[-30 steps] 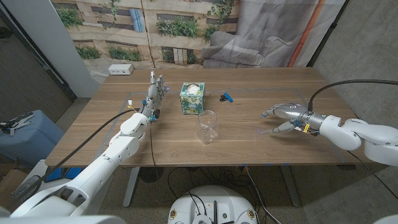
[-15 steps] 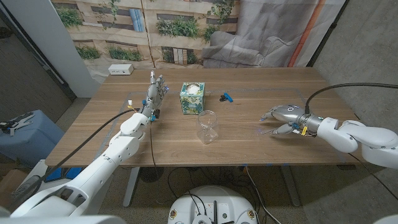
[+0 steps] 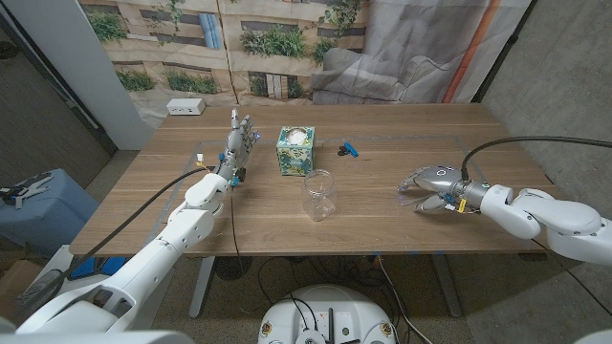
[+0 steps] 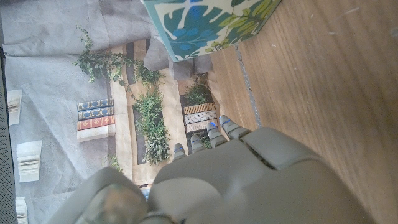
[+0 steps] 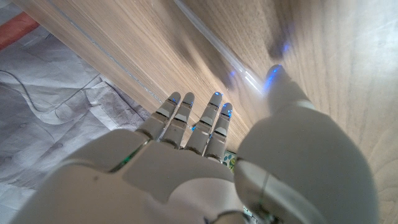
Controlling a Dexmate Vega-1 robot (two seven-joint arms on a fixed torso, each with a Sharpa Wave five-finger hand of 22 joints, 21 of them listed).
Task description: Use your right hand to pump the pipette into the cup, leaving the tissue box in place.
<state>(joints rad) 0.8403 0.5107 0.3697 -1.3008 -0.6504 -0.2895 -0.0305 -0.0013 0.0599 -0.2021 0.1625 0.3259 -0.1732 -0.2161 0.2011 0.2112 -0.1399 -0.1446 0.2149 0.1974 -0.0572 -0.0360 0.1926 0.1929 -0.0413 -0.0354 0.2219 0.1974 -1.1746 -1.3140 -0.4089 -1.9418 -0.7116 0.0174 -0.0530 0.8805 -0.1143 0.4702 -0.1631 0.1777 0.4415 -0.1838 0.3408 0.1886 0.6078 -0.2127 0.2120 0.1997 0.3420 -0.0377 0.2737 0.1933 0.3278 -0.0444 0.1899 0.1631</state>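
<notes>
Right hand point(image 3: 432, 184) hovers over the desk point(image 3: 363, 215), fingers spread, empty; left hand point(image 3: 239, 141) open beside tissue box point(image 3: 295, 150); cup point(image 3: 318, 195) between

Left hand point(image 4: 249, 180) seen from its back, fingers extended over the wooden desk point(image 4: 323, 81), holding nothing. Tissue box point(image 4: 205, 25), leaf-patterned, stands on the desk beyond the fingertips, apart from them

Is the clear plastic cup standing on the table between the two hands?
Yes. In the head view the clear plastic cup stands upright between the left hand and right hand.
</notes>
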